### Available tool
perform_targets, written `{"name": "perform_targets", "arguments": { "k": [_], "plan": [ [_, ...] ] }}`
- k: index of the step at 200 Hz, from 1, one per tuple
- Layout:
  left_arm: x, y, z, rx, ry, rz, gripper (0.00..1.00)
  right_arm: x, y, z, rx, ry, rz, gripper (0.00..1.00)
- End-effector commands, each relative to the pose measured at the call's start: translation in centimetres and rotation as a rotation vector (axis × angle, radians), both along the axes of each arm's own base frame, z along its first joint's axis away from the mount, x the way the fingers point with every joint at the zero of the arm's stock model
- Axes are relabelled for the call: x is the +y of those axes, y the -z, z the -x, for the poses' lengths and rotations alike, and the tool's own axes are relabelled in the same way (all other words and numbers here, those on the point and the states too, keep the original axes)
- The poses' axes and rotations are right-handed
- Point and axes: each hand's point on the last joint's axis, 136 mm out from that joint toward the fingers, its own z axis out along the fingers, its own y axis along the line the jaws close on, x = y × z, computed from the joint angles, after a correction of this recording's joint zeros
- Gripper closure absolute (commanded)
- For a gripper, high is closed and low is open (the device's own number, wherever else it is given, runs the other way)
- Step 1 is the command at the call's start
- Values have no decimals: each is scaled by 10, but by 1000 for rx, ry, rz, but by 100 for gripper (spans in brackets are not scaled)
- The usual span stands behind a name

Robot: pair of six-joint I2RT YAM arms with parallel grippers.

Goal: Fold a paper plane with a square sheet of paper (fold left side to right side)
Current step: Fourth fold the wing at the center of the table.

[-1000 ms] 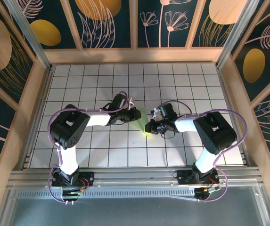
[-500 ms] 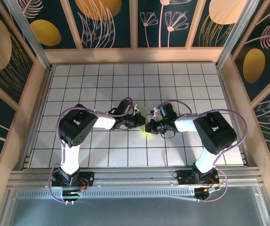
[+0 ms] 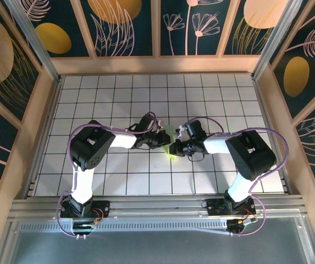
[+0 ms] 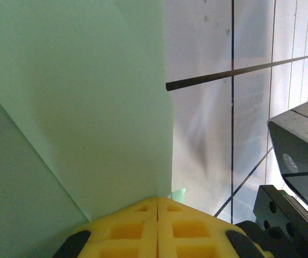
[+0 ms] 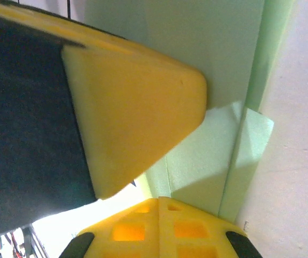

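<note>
A: Entry on the sheet of paper [image 3: 171,153]. Where does it lie?
B: Near the middle of the tiled table [image 3: 91,99], seen from overhead. It is pale green and folded narrow, running roughly 12 to 6 o'clock. The two tools cover most of it, so its outline cannot be read from above.

A: Closer views?
B: The left wrist view shows a broad pale-green face with a diagonal crease from 9 toward 6 o'clock. Its right edge is straight, with the table's grid lines beyond at 3 o'clock. The right wrist view shows stacked layers, a folded edge running 1 to 6 o'clock, and a small corner flap at 3 o'clock.

A: State of the left gripper [image 3: 161,140]?
B: It sits at the sheet's 9 o'clock, clenched. Its yellow pads [image 4: 127,228] meet along one seam with the sheet running into them, so it is grasping the sheet. Its fingers [image 5: 143,102] are tilted to the paper.

A: And the right gripper [image 3: 174,147]?
B: At the sheet's 3 o'clock, nearly tip to tip with the left. Its pads are pressed together. The paper seems to enter between them, though the close view leaves that uncertain.
</note>
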Motion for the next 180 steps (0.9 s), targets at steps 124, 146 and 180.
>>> {"name": "perform_targets", "arguments": {
  "k": [124,146,180],
  "plan": [
    [74,20,-118,-101,-167,-177,92,-36,48,32,136,32,215,100],
    [71,-3,-123,-151,-152,-156,89,-20,22,13,67,34,133,100],
    [73,-62,-119,-260,-152,-105,79,5,-62,-36,-180,52,-21,75]
  ]
}}
